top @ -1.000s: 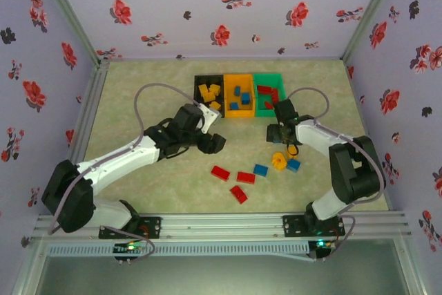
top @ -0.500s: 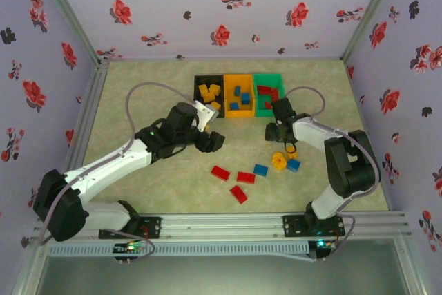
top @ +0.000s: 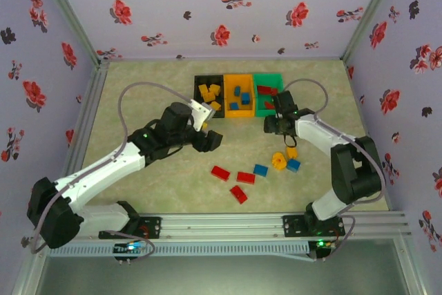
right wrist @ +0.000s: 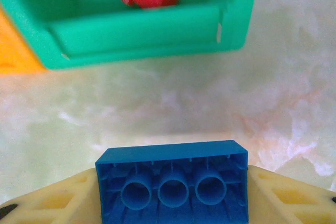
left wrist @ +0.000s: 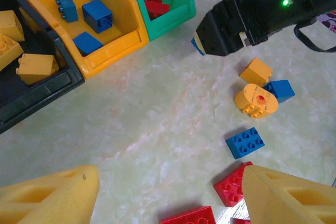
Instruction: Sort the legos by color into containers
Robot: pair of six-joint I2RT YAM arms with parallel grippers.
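The blue rectangular plastic brick is pinched, hollow underside facing the wrist camera, between the fingers of the right gripper, above the table just before the green plastic bin. The left gripper hangs with jaws spread above the marbled tabletop.

We see our left arm stretched forward and toward the right, wrist tipped down, left jaws spread wide with nothing between them. Our right arm is folded at the elbow, reaching forward-left, right jaws clamped on a blue lego.
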